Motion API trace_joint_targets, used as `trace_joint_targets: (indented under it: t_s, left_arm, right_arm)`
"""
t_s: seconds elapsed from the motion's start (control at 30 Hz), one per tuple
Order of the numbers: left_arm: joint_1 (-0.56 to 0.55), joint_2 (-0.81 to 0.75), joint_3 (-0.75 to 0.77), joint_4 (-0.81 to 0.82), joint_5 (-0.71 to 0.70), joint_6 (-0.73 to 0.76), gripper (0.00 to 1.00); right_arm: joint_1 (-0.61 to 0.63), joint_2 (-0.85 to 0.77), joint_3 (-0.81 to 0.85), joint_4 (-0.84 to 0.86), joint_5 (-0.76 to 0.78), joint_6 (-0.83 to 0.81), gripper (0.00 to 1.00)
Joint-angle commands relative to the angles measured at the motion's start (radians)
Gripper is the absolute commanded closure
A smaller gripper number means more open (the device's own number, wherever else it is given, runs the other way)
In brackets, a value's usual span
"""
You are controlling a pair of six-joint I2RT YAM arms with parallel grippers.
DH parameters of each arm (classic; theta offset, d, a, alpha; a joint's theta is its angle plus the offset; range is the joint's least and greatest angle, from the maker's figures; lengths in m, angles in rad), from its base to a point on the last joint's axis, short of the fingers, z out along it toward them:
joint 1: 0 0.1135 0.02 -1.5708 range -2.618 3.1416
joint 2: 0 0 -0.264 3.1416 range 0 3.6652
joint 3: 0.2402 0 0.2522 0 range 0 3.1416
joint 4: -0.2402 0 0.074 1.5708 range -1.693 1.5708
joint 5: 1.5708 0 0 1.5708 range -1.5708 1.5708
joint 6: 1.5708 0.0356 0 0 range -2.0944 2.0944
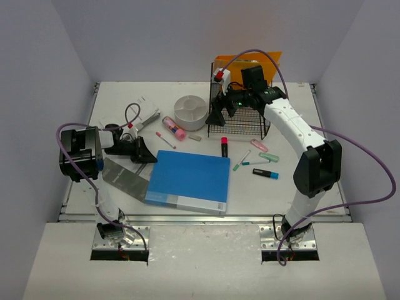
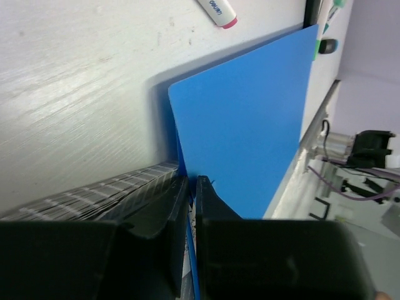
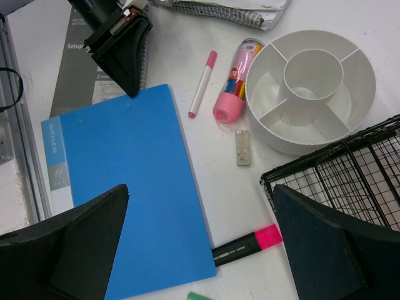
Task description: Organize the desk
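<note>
Desk [image 1: 262, 194]: showing white
Folder [image 1: 187, 181]: showing plain blue
Wire basket [image 1: 244, 128]: showing black grid
Marker [image 1: 224, 147]: showing black with pink cap

A blue folder [image 1: 187, 181] partly overlaps a grey booklet [image 1: 122, 178], near a white round organizer [image 1: 190, 124] and black wire basket [image 1: 245, 129].

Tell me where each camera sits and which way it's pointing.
Top external: overhead from the near edge, looking down on the desk; left arm and right arm show.
Left wrist: low over the desk, facing along the blue folder; left gripper closed beside its edge.
Right wrist: raised, looking down on the white organizer; open right gripper shows.
All three share the folder.
</note>
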State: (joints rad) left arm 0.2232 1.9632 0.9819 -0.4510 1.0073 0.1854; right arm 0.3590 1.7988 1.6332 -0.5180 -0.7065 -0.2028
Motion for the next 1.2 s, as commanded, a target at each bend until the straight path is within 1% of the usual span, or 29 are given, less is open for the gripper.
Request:
trace_joint_targets:
  t_s: [0.0,0.2,0.3,0.4,0.53,0.7,0.83,0.93,1.07,1.1,1.13,1.17]
  left_arm:
    - [-0.033,-0.071,-0.042,0.060,-0.163,0.108,1.00]
    - [-0.033,-0.211,-0.054,0.023,-0.122,0.166,1.00]
    - [-0.036,-0.321,-0.046,-0.008,-0.103,0.217,1.00]
    - [-0.046,-0.398,-0.034,-0.049,-0.086,0.291,1.00]
    - [-0.074,-0.491,-0.032,-0.088,-0.064,0.378,1.00]
    - [-0.137,-0.582,-0.040,-0.112,-0.059,0.443,1.00]
    - [-0.195,-0.641,-0.033,-0.101,-0.070,0.459,1.00]
    - [-0.212,-0.667,-0.017,-0.089,-0.071,0.458,1.00]
    - [-0.212,-0.672,0.008,-0.064,-0.087,0.438,1.00]
    - [-0.212,-0.673,0.010,-0.056,-0.091,0.434,1.00]
    - [-0.212,-0.674,0.012,-0.042,-0.097,0.428,1.00]
    - [-0.212,-0.677,0.014,-0.033,-0.106,0.422,1.00]
  right_arm:
    - [0.003,-0.011,0.042,0.014,-0.012,-0.020,0.02]
    - [0.005,0.009,0.057,0.009,-0.032,-0.069,0.01]
    - [0.008,0.049,0.111,-0.010,-0.071,-0.050,0.01]
    - [0.027,0.094,0.141,-0.013,-0.104,-0.028,0.01]
    - [0.073,0.160,0.140,0.002,-0.118,-0.021,0.01]
    - [0.127,0.244,0.169,0.052,-0.124,0.022,0.01]
    - [0.155,0.293,0.180,0.079,-0.156,0.034,0.01]
    - [0.167,0.318,0.179,0.074,-0.189,0.023,0.01]
    - [0.187,0.348,0.181,0.005,-0.270,0.011,0.01]
    - [0.192,0.350,0.177,-0.009,-0.285,0.005,0.02]
    - [0.199,0.350,0.171,-0.025,-0.299,-0.003,0.06]
    - [0.206,0.348,0.162,-0.042,-0.315,-0.014,0.13]
